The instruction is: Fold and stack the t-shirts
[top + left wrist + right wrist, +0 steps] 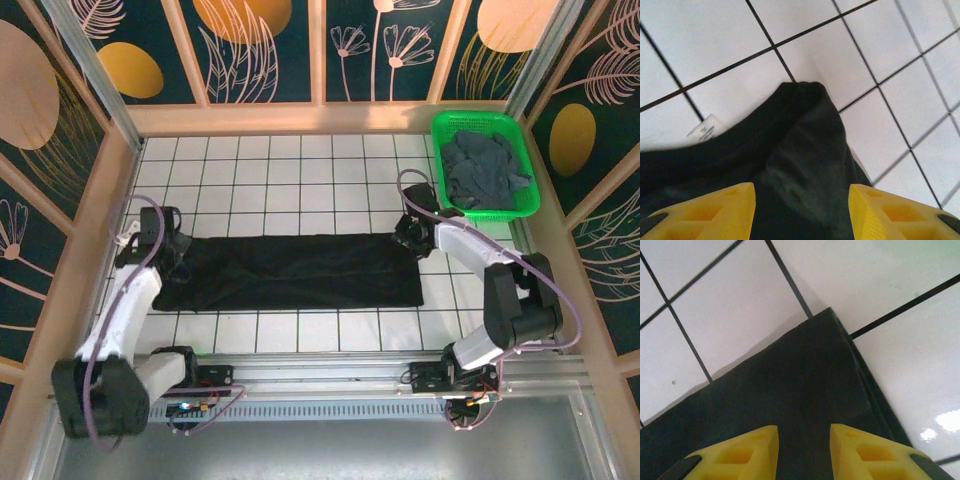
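Status for you, top view first:

- Black t-shirt (300, 270) lies on the tiled table (290, 170) as one long flat band, running 9 o'clock to 3 o'clock across the middle.
- Left gripper (170, 250) sits over the 9 o'clock end of that band, right gripper (408, 235) over the 3 o'clock end.
- Slate-grey t-shirt (485, 170) is bunched up inside the green basket (440, 125), at about 1 o'clock on the table, well apart from the black one.

Left wrist cam:
- Left gripper (800, 192) is released. You see the yellow fingers (715, 210) spread wide, with nothing pinched between them.
- Black t-shirt (805, 150) lies under the gap, and its rounded end points to 12 o'clock.
- A small white label (707, 130) pokes out at the cloth edge, at 10 o'clock.

Right wrist cam:
- Right gripper (804, 432) is also released. The gap is narrower than on the left, but you can see open space between the fingers (740, 455).
- Black t-shirt (790, 390) lies flat on the tile under them, its corner at roughly 12 o'clock and a folded hem edge running down toward 4 o'clock.
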